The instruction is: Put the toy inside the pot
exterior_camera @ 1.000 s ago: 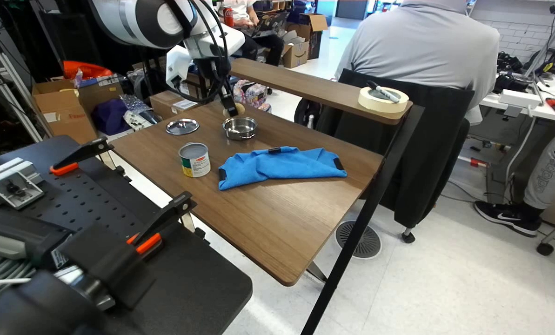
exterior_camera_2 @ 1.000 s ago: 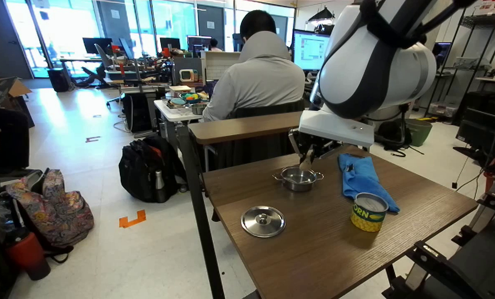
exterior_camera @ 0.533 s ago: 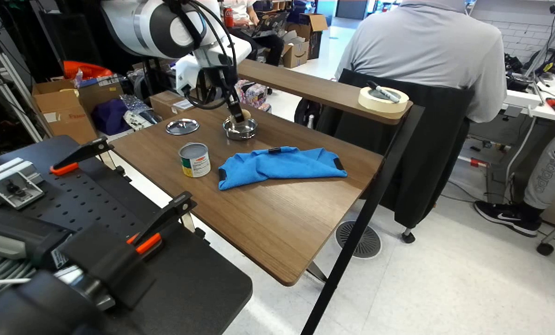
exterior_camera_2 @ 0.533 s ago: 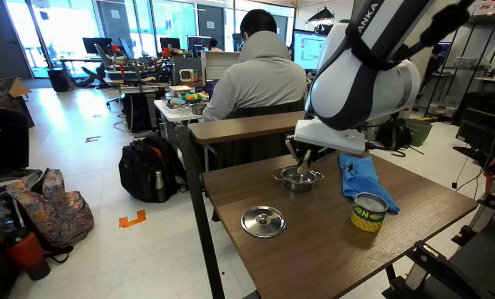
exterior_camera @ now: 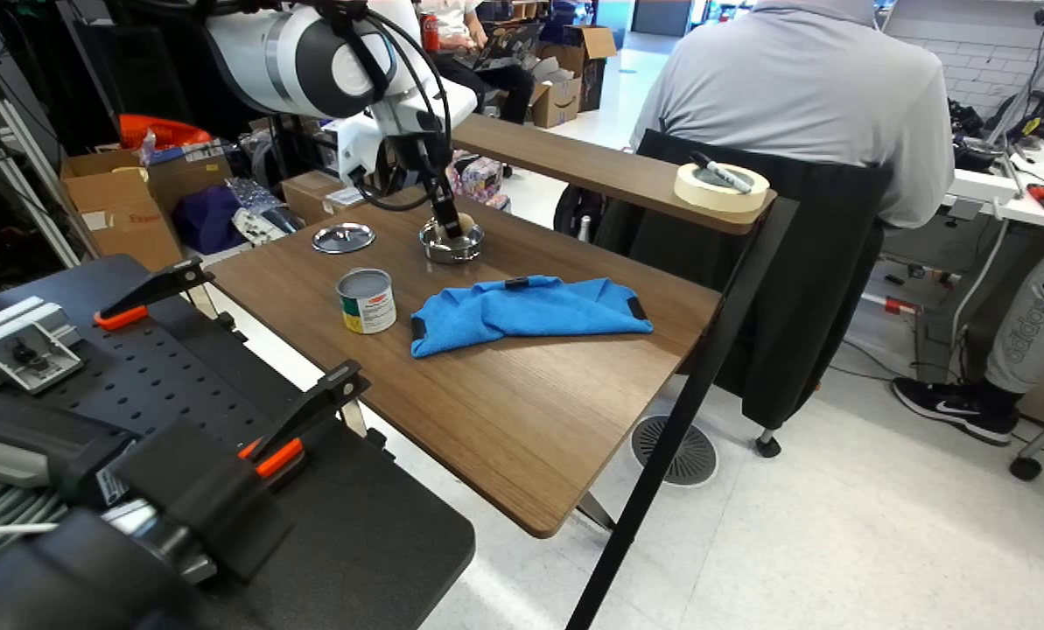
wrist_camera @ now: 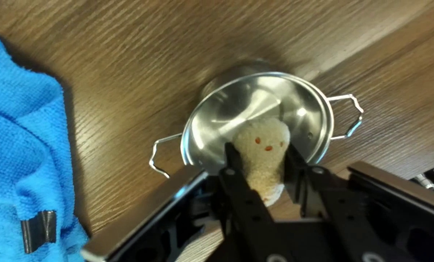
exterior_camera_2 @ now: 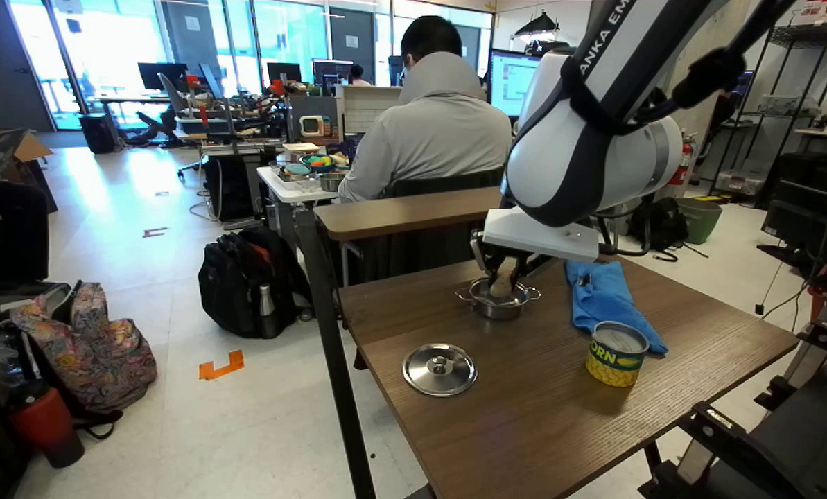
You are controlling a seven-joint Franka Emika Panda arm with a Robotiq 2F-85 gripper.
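The toy [wrist_camera: 262,163] is a pale, soft, pin-shaped figure with small orange marks. My gripper [wrist_camera: 261,154] is opening around it, one black finger on each side. The toy also shows in both exterior views [exterior_camera: 465,224] [exterior_camera_2: 502,285], pointing down at the pot's opening. The pot [wrist_camera: 297,98] is a shallow, shiny metal pot with two wire handles. It stands upright on the table in both exterior views [exterior_camera: 451,254] [exterior_camera_2: 500,307]. The toy's lower end appears at or just below the rim. I cannot tell if it touches the bottom.
A blue cloth [wrist_camera: 24,145] lies beside the pot on the wooden table [exterior_camera_2: 524,430]. A tin [exterior_camera_2: 617,355] and a round metal lid [exterior_camera_2: 439,369] stand nearer the table's other side. A raised shelf [exterior_camera: 592,166] runs along one table edge, holding a tape roll [exterior_camera: 721,188].
My gripper has moved down and slightly sideways with the toy in it. The toy has gone from above the pot to the level of its opening. The pot has not moved.
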